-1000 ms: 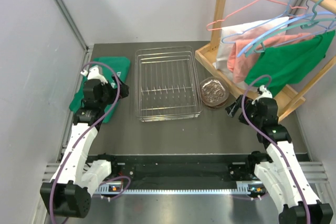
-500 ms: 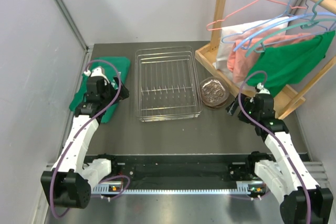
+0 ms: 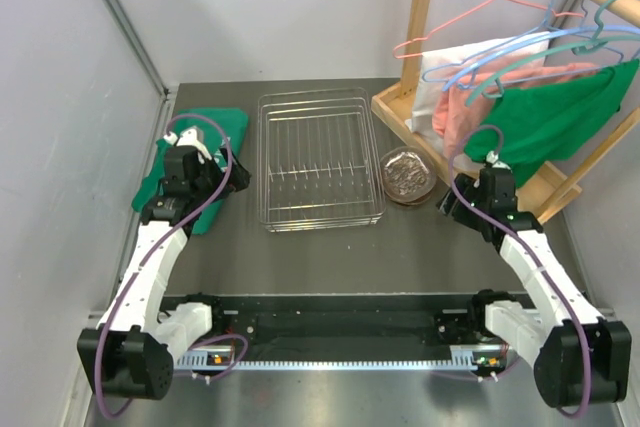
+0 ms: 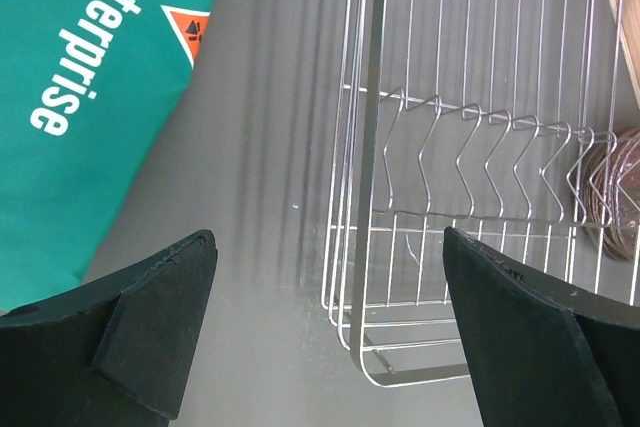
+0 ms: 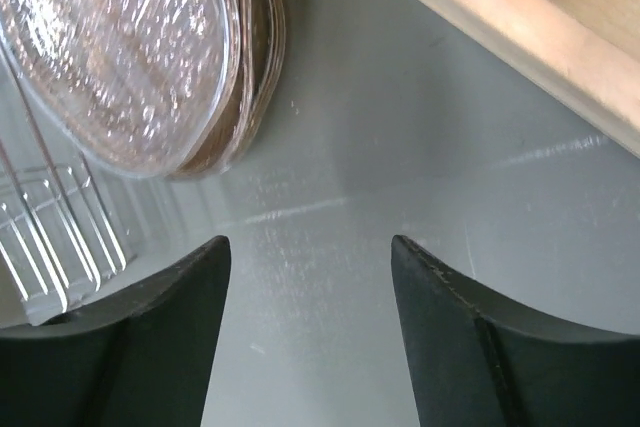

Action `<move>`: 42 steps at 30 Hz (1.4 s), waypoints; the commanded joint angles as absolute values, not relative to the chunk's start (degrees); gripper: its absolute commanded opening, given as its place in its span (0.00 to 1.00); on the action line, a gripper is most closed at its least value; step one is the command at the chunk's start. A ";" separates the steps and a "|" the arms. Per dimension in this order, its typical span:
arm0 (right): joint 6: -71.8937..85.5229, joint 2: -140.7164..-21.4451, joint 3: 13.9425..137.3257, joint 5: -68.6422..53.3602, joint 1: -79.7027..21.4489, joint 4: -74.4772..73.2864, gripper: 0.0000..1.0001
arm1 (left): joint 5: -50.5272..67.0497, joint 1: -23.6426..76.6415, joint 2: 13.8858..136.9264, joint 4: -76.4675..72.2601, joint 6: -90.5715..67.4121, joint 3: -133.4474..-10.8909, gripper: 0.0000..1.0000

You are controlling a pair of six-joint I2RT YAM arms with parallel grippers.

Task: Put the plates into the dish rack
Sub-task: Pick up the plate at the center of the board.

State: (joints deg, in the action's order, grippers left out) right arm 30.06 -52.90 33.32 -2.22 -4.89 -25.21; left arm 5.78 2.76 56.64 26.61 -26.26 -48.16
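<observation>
Plates stacked just ahead-left of right pincer, jaws apart, empty | dish rack ahead-right of left pincer, jaws spread wide, empty

Overhead view looks down; 2 close wrist views share the dish rack.

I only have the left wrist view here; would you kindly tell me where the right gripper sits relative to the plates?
Observer: The right gripper hovers just near-right of the plates, jaws open, touching nothing.
Operator: Are the plates loose or stacked?
Observer: One stack, flat on the table, between the dish rack and a wooden stand.
Operator: Is any plate racked yet?
Observer: None; the top view shows the whole rack without plates.
</observation>
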 commanded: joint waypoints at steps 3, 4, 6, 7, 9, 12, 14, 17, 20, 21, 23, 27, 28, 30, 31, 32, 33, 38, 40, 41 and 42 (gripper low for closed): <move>31.99 -58.61 37.97 -1.59 -6.24 -18.38 0.64 | 7.29 2.72 56.60 25.05 -26.54 -47.11 0.99; 32.34 -59.15 38.14 -0.97 -6.59 -17.67 0.64 | 7.38 2.64 56.95 24.96 -26.54 -47.02 0.99; 34.18 -60.55 38.06 -0.88 -6.68 -15.13 0.63 | 7.91 2.72 56.95 24.79 -26.46 -46.85 0.99; 34.89 -61.08 38.06 -0.97 -6.85 -12.59 0.63 | 8.17 2.72 57.21 24.52 -26.54 -46.85 0.99; 37.17 -63.01 38.67 -0.18 -7.56 -10.73 0.63 | 8.61 2.72 57.39 24.17 -26.46 -46.84 0.99; 40.07 -67.31 40.51 2.97 -9.14 -8.70 0.58 | 8.88 2.72 58.09 24.08 -26.45 -46.93 0.99; 40.95 -70.55 42.26 4.04 -10.63 -7.74 0.55 | 9.23 2.72 58.36 23.91 -26.46 -47.02 0.99; 40.96 -73.55 45.26 7.29 -12.21 -9.30 0.49 | 9.14 2.72 58.45 24.08 -26.46 -47.20 0.99; 40.52 -76.46 47.54 10.71 -13.71 -11.85 0.43 | 8.88 2.72 58.18 24.35 -26.28 -47.02 0.99; 40.08 -77.25 47.81 13.07 -14.32 -12.47 0.38 | 8.70 2.72 58.10 24.69 -26.19 -46.85 0.99; 39.20 -77.61 48.51 14.58 -14.50 -13.27 0.35 | 8.44 2.72 58.10 24.96 -25.93 -46.85 0.99; 36.65 -79.01 50.45 16.96 -14.68 -16.25 0.34 | 8.44 2.72 58.09 25.40 -25.66 -46.76 0.99; 35.69 -79.71 51.15 16.96 -14.68 -16.35 0.34 | 8.52 2.72 58.10 25.40 -25.49 -46.67 0.99; 34.72 -80.42 51.68 16.00 -14.76 -16.61 0.35 | 8.61 2.72 58.18 25.22 -25.49 -46.58 0.99; 34.28 -81.20 52.46 16.00 -14.94 -16.87 0.35 | 8.61 2.64 58.27 25.31 -25.58 -46.58 0.99; 34.02 -81.56 52.73 16.17 -14.94 -16.96 0.36 | 8.70 2.64 58.27 25.40 -25.58 -46.58 0.99; 33.75 -81.91 52.82 16.08 -15.12 -16.96 0.36 | 8.79 2.72 58.36 25.49 -25.58 -46.50 0.99; 32.96 -84.28 53.70 15.82 -15.29 -17.40 0.29 | 8.70 2.72 58.01 25.84 -25.75 -46.05 0.99; 32.78 -84.55 53.88 15.99 -15.12 -17.66 0.28 | 8.35 2.72 57.83 25.93 -25.66 -45.97 0.99; 32.78 -84.64 53.79 16.00 -15.12 -17.84 0.28 | 8.35 2.72 57.92 25.84 -25.49 -45.97 0.99; 32.70 -84.64 53.62 15.82 -15.12 -17.75 0.28 | 8.35 2.72 57.92 25.93 -25.49 -45.97 0.99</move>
